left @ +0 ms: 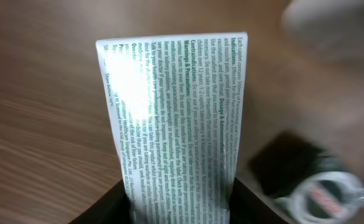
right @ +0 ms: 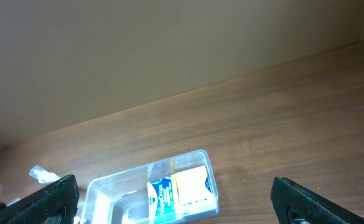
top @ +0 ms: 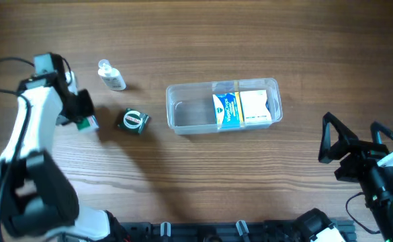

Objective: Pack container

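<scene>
the container [top: 189, 114] sits mid-frame in the overhead view, two boxes [top: 246, 107] in its right half. at left, the left gripper [top: 83, 121] is clamped on a printed box [left: 175, 118], seemingly just beside a small green box. at lower right, the right gripper [top: 324, 140] is spread wide, holding nothing.

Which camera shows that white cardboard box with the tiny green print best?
The left wrist view: the white cardboard box with green print fills the frame, its text sharp, sitting between the fingers of the left gripper. Overhead shows only a small green-and-white corner beneath that gripper. The right wrist view does not show it.
</scene>
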`<state>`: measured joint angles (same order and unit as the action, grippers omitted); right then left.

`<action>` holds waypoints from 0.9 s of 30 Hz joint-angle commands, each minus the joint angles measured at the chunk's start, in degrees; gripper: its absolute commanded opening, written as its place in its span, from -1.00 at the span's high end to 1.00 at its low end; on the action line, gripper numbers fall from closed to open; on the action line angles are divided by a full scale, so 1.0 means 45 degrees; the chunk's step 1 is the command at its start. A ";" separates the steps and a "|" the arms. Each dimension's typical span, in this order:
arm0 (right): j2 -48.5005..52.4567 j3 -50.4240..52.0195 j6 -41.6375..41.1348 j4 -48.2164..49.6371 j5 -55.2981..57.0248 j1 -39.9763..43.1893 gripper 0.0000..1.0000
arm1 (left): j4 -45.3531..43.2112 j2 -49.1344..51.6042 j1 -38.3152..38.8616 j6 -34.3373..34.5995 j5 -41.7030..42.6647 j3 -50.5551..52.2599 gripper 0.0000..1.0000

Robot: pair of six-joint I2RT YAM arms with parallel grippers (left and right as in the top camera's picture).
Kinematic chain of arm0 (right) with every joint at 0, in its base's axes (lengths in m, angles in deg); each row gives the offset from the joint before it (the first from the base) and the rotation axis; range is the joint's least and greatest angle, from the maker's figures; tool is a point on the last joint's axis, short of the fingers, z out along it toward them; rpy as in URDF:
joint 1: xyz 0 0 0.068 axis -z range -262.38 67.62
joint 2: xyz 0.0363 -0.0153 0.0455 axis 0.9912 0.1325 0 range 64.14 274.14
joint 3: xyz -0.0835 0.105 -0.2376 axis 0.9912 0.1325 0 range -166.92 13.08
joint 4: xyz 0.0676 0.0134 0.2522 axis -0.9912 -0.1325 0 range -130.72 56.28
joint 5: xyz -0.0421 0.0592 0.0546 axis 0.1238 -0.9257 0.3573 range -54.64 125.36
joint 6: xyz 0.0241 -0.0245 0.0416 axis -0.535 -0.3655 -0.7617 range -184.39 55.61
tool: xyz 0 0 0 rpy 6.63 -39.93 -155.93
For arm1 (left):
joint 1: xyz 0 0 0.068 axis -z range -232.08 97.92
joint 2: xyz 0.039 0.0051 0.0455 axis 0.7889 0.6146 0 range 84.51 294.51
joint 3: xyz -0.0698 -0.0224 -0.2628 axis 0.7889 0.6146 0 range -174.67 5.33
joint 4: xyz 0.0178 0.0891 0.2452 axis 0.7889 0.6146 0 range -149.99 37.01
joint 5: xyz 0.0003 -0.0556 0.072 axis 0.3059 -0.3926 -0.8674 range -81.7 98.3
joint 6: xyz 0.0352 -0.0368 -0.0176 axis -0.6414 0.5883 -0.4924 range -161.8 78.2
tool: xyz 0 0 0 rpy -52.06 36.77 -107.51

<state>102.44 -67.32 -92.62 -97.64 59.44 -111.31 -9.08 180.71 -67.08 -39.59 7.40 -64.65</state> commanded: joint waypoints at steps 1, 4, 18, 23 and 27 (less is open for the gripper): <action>0.0024 -0.0034 0.0185 -0.0005 0.0214 0.0053 -1.00 | 0.0214 -0.1321 -0.0063 0.0335 0.0209 -0.0447 0.14; 0.0024 -0.0034 0.0180 -0.0005 0.0214 0.0053 -0.99 | 0.0573 -0.1647 -0.0049 0.0384 0.0442 -0.0447 0.25; 0.0024 -0.0034 0.0180 -0.0005 0.0214 0.0053 -0.99 | 0.0962 -0.5722 0.3041 0.0194 0.3905 -0.2676 0.11; 0.0019 -0.0034 0.0180 -0.0005 0.0214 0.0053 -0.99 | 0.0199 -0.5809 0.6421 -0.1389 0.3900 -0.2667 0.07; 0.0024 -0.0034 0.0185 -0.0005 0.0214 0.0053 -0.99 | 0.0170 -0.4949 0.8694 -0.3264 0.3215 -0.2667 0.05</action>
<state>102.44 -67.32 -92.64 -97.64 59.44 -111.31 -8.27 154.36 -35.17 -44.79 23.22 -76.91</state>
